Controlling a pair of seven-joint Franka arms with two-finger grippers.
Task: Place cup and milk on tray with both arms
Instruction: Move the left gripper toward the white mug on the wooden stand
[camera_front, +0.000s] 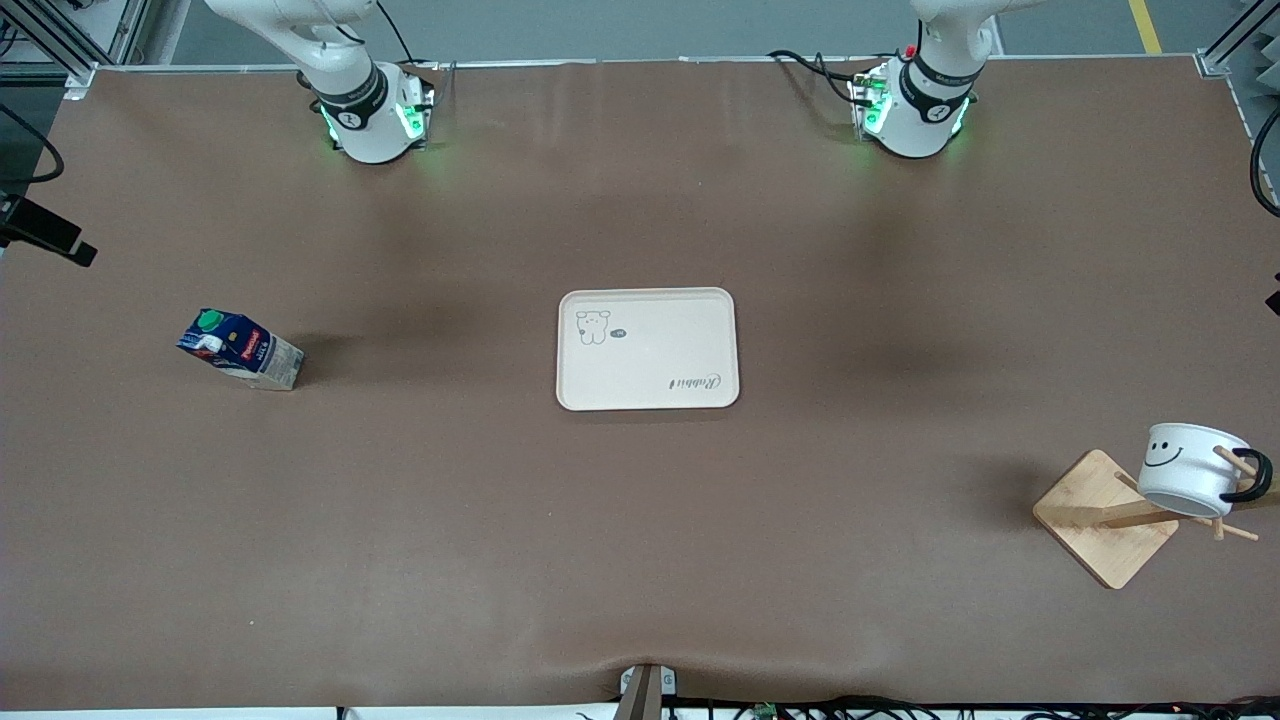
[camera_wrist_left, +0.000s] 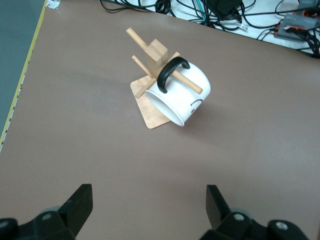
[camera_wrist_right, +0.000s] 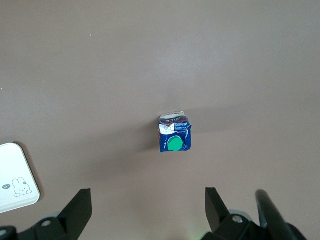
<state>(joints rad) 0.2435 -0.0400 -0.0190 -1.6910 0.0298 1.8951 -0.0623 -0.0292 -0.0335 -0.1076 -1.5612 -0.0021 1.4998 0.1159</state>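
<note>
The tray (camera_front: 648, 349) sits bare in the middle of the table, with neither item on it yet. The milk (camera_front: 240, 349) stands well apart from it toward the right arm's end of the table, and the cup (camera_front: 1190, 468) hangs by its black handle on a peg of a wooden stand (camera_front: 1105, 517) near the left arm's end, nearer the front camera than the tray. The left gripper (camera_wrist_left: 148, 210) is high in the air, looking down on the cup with its jaws spread wide and holding nothing; the right gripper (camera_wrist_right: 148, 210) is likewise up over the milk, released and empty. The cup looks the riskier pick. It is tilted mouth-down on the peg, so a straight pull upward could probably catch the handle on the peg and drag or topple the light stand; it likely needs sliding off along the peg's line. Its smooth rounded wall could also slip between the fingers if pinched off-centre. The carton is small and tall, so a finger touching it on the way down could knock it over, and a hard squeeze might crush its sides. With both arms converging on one small tray, they could also crowd each other there.
</note>
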